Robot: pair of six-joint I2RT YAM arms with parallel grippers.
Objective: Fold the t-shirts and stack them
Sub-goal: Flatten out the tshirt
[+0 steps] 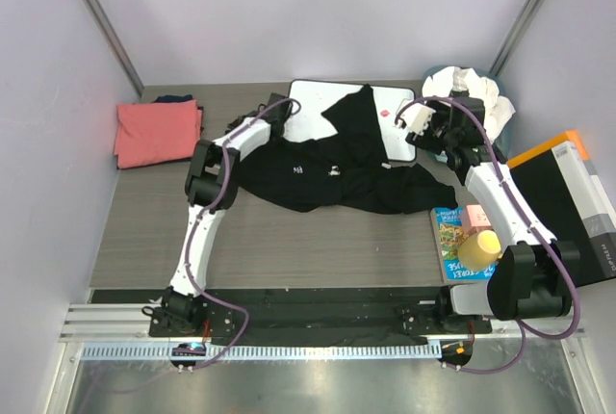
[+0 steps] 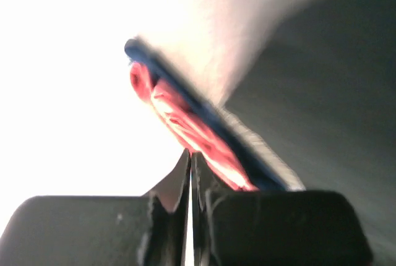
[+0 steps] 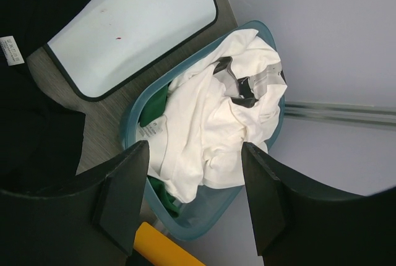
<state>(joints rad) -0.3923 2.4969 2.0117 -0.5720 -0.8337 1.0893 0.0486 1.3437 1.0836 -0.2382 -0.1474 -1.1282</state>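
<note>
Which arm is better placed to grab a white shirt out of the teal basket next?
Right. The right gripper hangs open above the basket of white shirts; the left gripper is shut, over by the black shirt.

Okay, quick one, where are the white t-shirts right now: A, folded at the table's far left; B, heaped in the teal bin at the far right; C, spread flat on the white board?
B: the white t-shirts lie bunched up inside the teal bin.
</note>
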